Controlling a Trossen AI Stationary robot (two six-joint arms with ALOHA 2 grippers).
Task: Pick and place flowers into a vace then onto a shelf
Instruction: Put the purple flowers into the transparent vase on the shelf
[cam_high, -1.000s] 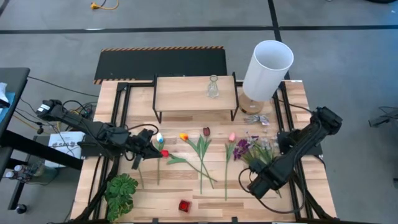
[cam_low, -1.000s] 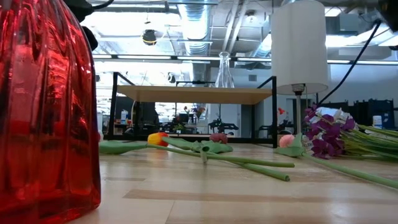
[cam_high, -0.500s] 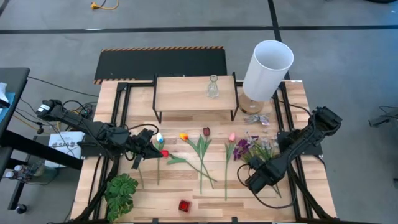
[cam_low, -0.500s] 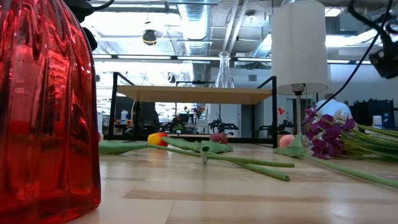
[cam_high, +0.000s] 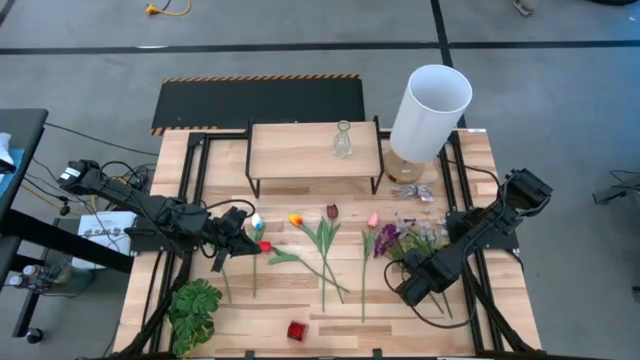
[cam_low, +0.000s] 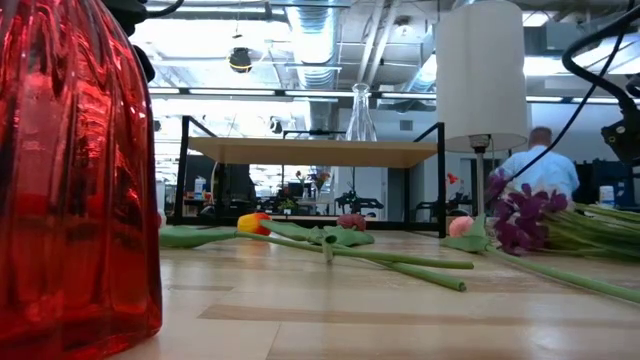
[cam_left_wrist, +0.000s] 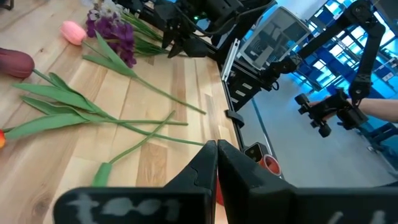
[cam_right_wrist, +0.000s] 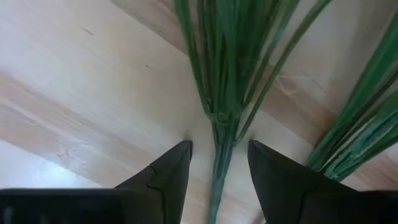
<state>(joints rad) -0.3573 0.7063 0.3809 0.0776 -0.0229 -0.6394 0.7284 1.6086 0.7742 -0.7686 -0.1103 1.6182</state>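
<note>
Several tulips lie flat on the table: white, red, orange, maroon and pink. The purple and white bunch lies to their right. My right gripper is open and low over the bunch's bound green stems, with one finger on either side of them; I see no touch. My left gripper is shut, beside the white and red tulips. A clear glass vase stands on the wooden shelf.
A red glass vase stands at the near edge, a leafy green plant at the near left. A white-shaded lamp stands at the far right, beside the shelf. A black panel lies beyond the table. A person shows in the room behind.
My right gripper has come down over the bunch's stems and shifted a little toward the far edge. A person has come into the low view behind the flowers. The left arm and the flowers have kept still.
</note>
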